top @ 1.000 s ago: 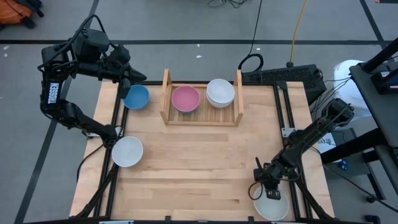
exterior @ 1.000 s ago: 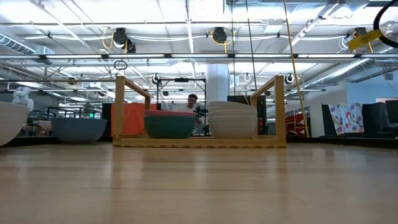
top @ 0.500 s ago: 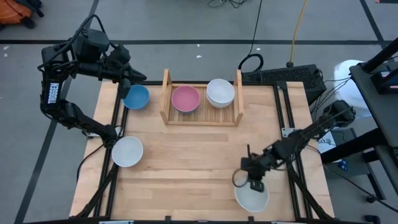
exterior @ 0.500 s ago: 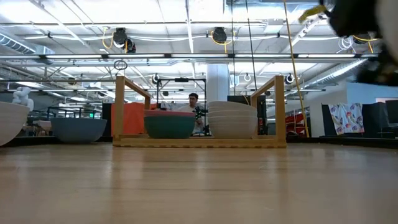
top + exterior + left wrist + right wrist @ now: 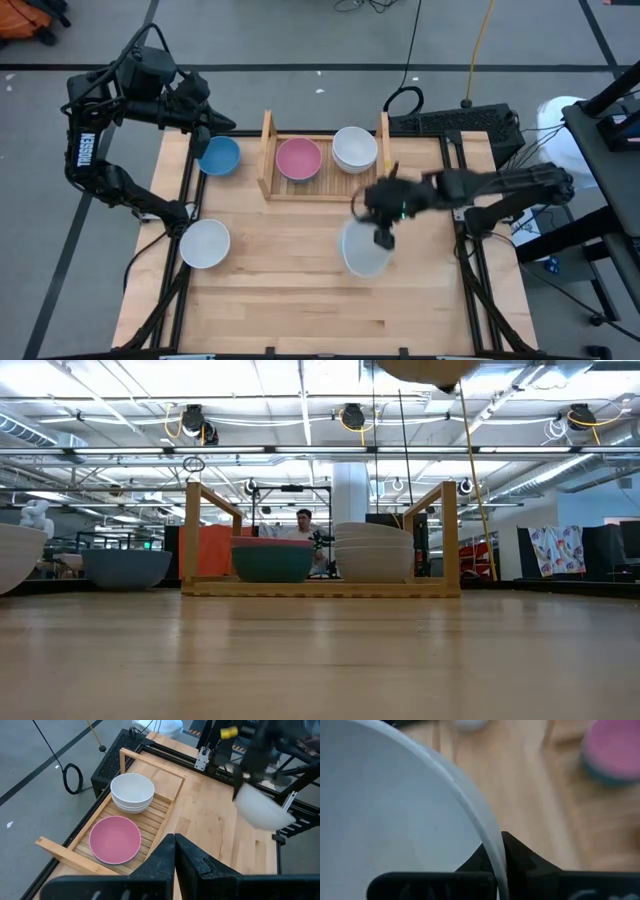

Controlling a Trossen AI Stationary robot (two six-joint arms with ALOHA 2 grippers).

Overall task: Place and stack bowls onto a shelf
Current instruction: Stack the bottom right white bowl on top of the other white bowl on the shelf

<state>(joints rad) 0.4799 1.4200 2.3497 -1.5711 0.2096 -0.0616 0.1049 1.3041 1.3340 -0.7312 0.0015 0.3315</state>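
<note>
One round white bowl (image 5: 365, 250) rides in the right gripper (image 5: 383, 236), fingers pinched over its rim so it hangs clear of the tabletop | just ahead: light-wood slatted shelf (image 5: 268, 150) holding a stack of white bowls (image 5: 354, 148) and a pink bowl (image 5: 298, 158) | likely next: stack | left gripper (image 5: 212, 122) clenched empty over a blue bowl (image 5: 219, 156)

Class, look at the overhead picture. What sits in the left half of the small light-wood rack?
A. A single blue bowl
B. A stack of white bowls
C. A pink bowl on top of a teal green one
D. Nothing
C: the pink bowl fills the small light-wood rack's left half, and the low view shows it nested in a teal green bowl.
</note>
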